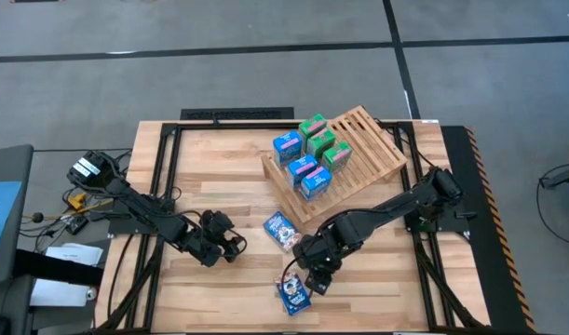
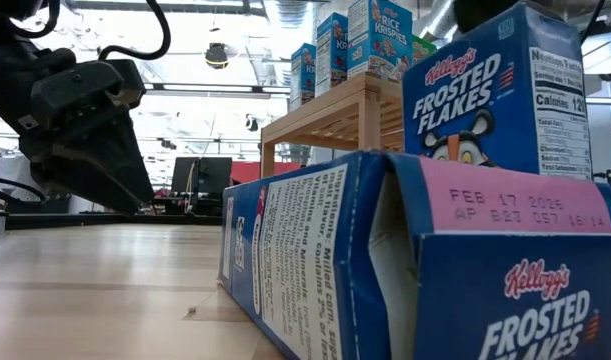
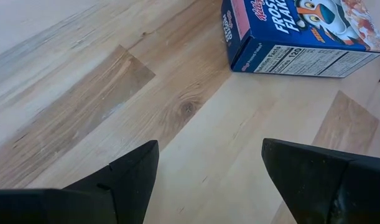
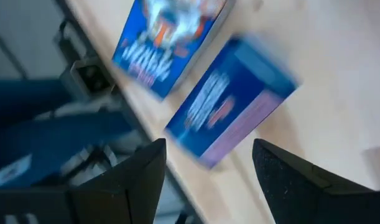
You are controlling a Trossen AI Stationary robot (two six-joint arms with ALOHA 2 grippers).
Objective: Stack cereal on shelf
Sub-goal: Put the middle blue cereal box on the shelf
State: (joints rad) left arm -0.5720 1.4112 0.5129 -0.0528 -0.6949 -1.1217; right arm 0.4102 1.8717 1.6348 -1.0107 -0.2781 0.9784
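My right gripper hangs with its jaws parted, empty, above two small blue cardboard cereal boxes at the table's six o'clock edge. I should square up on one before closing. My left gripper, also spread and empty, waits at eight o'clock. The slatted light-wood rack sits at one o'clock on the plank tabletop.

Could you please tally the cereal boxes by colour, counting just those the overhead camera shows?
Blue cereal boxes: 5
Green cereal boxes: 3
Total: 8
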